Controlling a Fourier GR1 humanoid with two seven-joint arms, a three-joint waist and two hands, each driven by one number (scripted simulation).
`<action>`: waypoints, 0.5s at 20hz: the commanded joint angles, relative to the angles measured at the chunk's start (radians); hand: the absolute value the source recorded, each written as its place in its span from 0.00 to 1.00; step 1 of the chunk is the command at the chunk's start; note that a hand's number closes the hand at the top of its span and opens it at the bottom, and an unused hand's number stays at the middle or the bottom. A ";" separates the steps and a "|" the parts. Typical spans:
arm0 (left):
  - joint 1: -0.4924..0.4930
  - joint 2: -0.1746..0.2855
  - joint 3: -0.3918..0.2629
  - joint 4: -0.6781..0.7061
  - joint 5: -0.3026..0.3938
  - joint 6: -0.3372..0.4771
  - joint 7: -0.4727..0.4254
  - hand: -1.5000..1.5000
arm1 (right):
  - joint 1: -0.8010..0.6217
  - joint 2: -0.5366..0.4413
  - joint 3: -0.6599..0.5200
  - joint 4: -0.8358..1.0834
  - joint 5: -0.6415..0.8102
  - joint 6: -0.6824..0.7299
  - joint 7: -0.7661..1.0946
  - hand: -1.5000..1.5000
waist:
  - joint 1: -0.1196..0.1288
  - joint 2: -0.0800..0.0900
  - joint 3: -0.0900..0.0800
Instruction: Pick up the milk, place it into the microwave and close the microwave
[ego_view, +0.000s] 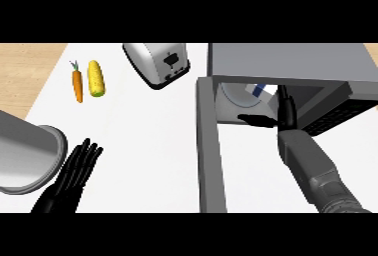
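Observation:
The milk (258, 91), a white carton with a blue mark, stands inside the open microwave (288, 62) at the upper right, partly hidden by the cavity's top edge. My right hand (284, 116) reaches into the cavity. Its fingers lie straight along the carton's right side, and the thumb (253, 120) is spread out to the left, below the carton. The microwave door (210, 150) hangs open as a long grey slab running toward me. My left hand (76, 167) rests open at the lower left, fingers straight, away from the microwave.
A grey metal pot (26, 157) lies beside my left hand at the left edge. A toaster (159, 62) stands at the back, just left of the microwave. A carrot (77, 86) and a corn cob (96, 78) lie at the back left.

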 joint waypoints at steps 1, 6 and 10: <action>-0.017 -0.018 -0.018 0.013 -0.022 0.010 -0.002 0.00 | 0.071 -0.030 -0.025 0.007 -0.032 0.158 -0.066 0.00 | -0.019 0.002 0.003; -0.012 -0.009 -0.003 -0.013 0.003 -0.003 0.031 0.00 | 0.174 0.000 -0.008 -0.023 -0.037 0.234 -0.116 0.00 | -0.039 -0.009 0.001; -0.110 -0.042 -0.011 0.031 -0.028 0.043 0.090 0.00 | 0.260 0.030 -0.002 -0.068 -0.055 0.304 -0.161 0.00 | -0.056 -0.013 0.001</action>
